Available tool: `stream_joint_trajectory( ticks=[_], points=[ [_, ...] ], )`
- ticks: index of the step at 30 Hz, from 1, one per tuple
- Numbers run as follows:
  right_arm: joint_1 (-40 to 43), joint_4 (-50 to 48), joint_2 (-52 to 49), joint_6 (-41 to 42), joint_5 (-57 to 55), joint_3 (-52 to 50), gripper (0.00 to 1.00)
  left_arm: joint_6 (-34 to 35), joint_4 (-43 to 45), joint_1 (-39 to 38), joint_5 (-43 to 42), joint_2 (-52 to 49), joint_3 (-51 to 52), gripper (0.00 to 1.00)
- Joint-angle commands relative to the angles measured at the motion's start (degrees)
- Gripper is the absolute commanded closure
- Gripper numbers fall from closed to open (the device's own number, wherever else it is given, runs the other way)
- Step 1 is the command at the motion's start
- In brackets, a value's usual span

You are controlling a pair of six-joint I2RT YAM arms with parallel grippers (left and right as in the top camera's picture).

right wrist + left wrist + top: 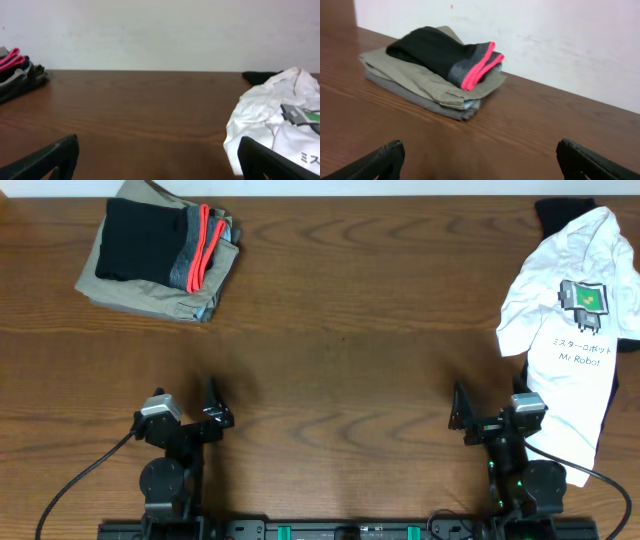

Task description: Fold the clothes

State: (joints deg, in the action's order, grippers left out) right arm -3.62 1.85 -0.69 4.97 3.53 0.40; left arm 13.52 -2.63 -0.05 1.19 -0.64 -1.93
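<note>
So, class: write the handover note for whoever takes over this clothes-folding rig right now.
Left gripper: open, empty, facing the folded stack.
Right gripper: open, empty, next to the white T-shirt.
Done: the folded stack sits at the far left of the table.
Left: the white T-shirt lies crumpled at the right edge, with a black garment peeking out at its far side. Neither is folded.

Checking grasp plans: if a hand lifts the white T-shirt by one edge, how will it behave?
Probably floppy: the white T-shirt lies crumpled in soft folds, so it should sag and drape. Likely light, being thin cloth. A push would probably bunch it, not slide it whole.
</note>
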Motion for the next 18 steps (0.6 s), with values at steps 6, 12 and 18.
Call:
stream_joint_trajectory(
  ticks=[6, 12, 18],
  points=[
    [-0.4, -3.1, 0.1, -0.3, 3.4, 0.8, 0.01, -0.6, -1.1, 0.3, -5.1, 0.3, -0.7, 0.02],
    [-0.4, -3.1, -3.9, -1.0, 4.2, 5.5, 0.01, -1.0, -1.2, 0.3, -5.2, -4.0, -5.7, 0.02],
    [-0.4, -3.1, -14.2, -4.9, 4.3, 14.8, 0.01, -1.0, -1.7, 0.2, -6.8, -17.2, -14.5, 0.02]
  ],
)
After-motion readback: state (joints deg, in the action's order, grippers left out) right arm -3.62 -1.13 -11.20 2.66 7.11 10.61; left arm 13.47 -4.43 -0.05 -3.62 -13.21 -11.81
